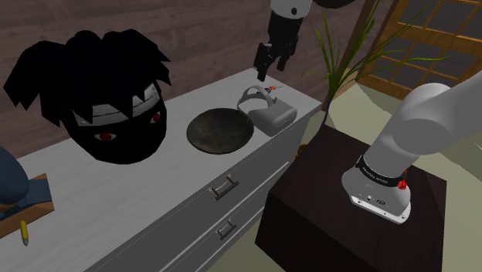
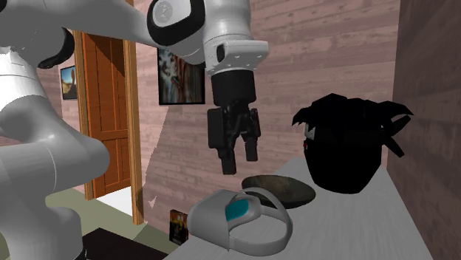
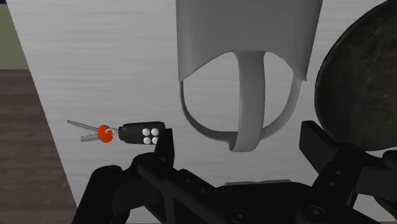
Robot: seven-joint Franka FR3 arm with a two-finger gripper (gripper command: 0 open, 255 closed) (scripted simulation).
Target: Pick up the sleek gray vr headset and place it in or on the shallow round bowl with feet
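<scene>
Right now the pincer [image 2: 238,161] is hovering wide open and empty above the grey headset [image 1: 266,112], which is resting on the worktop [image 1: 154,185] just beside the dark round bowl [image 1: 220,130], close to the worktop's end. Closing on the thin strap alone is risking a swinging, slipping load. A skewed descent is risking a finger catching the bowl's rim or nudging the keys [image 3: 130,133].

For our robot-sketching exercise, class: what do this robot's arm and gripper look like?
The arm has rounded white shells with dark joints. A black band with pale lettering and small red marks rings its lower end. The gripper is all black and boxy, with two blocky jaws.
</scene>
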